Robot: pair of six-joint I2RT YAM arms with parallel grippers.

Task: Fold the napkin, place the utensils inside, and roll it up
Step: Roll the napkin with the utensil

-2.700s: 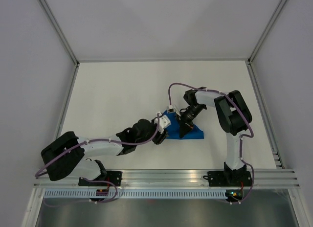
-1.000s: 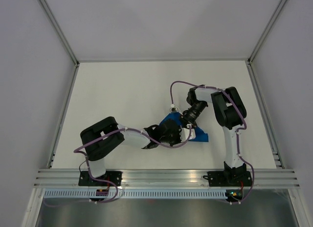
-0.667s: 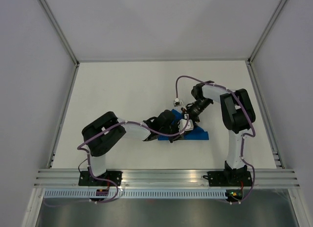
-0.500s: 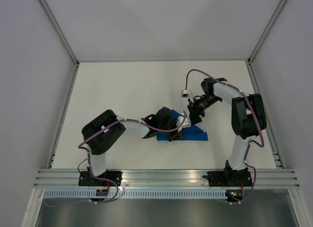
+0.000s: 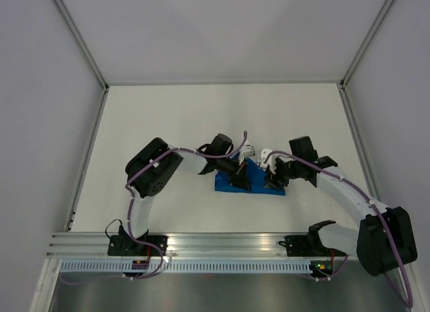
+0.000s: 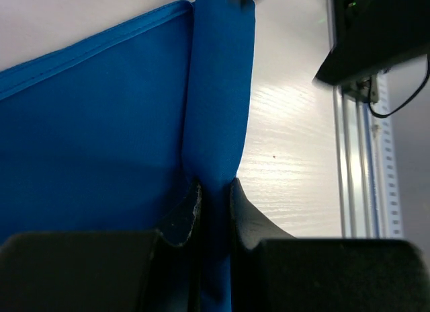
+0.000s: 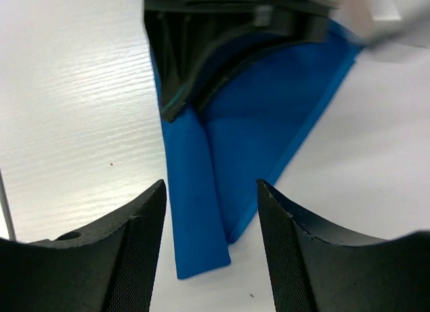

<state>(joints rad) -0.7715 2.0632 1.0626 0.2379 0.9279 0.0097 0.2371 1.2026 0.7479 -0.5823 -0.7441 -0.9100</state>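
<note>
The left claw (image 6: 213,191) pinches the rolled napkin (image 6: 101,124), likely to hold it tight; the right claw (image 7: 209,191) hangs open above.

On table (image 5: 168,124), napkin (image 5: 257,185) apparently between left claw (image 5: 240,181) and right claw (image 5: 273,178).

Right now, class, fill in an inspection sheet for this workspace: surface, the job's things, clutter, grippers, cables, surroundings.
Surface: white table, faint wood grain.
Job's things: blue napkin folded, one edge rolled into a narrow strip; utensils not in view.
Clutter: nothing seen.
Grippers: left gripper shut on the napkin's rolled strip; right gripper open over the strip's end.
Cables: purple cables run along both arms.
Surroundings: grey enclosure walls; aluminium rail at the near edge.
</note>
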